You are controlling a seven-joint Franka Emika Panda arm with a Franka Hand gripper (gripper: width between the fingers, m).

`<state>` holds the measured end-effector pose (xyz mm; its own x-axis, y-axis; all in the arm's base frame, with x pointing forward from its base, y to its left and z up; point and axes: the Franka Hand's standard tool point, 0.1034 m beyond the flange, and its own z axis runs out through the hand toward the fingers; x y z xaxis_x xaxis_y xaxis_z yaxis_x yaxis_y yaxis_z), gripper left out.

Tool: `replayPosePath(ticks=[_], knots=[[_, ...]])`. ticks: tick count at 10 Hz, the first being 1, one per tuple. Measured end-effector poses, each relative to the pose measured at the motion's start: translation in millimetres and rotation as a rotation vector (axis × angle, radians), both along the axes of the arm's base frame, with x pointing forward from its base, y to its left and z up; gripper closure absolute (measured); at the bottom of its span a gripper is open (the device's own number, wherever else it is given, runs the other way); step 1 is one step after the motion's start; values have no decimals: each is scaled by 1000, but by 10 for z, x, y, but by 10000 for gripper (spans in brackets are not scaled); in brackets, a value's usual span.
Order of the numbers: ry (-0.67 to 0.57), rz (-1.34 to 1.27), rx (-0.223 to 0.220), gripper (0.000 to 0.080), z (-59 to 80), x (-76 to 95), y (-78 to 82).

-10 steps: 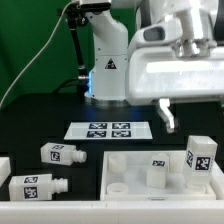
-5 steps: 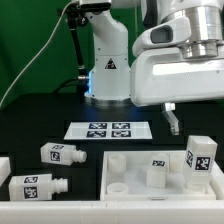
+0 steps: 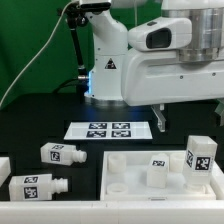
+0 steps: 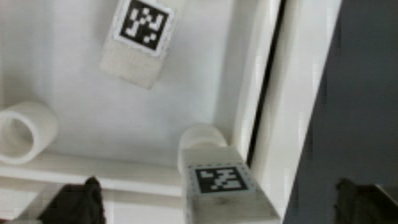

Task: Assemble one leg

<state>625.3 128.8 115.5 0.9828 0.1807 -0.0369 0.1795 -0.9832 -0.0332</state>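
We're at the approach-to-grasp step, nothing picked up yet. The gripper (image 3: 189, 114) hangs over the lower right of the exterior view with its jaws spread wide and nothing in them.

The leg (image 3: 200, 155) we're going for stands upright on the white panel (image 3: 125, 172), close to the raised rim at the exterior view's right. A second leg (image 3: 157, 170) sits on the same panel nearer its middle, apart from the first. Two loose legs (image 3: 60, 153) (image 3: 38, 184) lie on the desk (image 3: 30, 130) at the lower left. The marker board (image 3: 110, 129) is mid-frame, well apart from all of them.

In the wrist view, both dark fingertips (image 4: 71, 200) are wide apart with a tagged leg (image 4: 217, 172) between them, untouched. That picture is blurred, so we only take it to be the right-hand leg because the rim runs just beside it.

The next move calls for:
- a straight descent, centred on the leg
- keeping the rim-side finger clear of the panel rim
- closing on the chunky body, not the stub
- turning it to screw it into its socket

The main risk we see is a finger clipping the rim and tipping the leg.
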Motion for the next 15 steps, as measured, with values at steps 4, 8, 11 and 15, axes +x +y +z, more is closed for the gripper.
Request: replayPosePath(ticks=[4, 8, 11, 15], knots=[[6, -7, -2, 150, -42, 86, 17], [-16, -16, 0, 150, -136, 325, 130], [-25, -19, -2, 150, -230, 288, 101], [-26, -21, -3, 396, -223, 286, 32]])
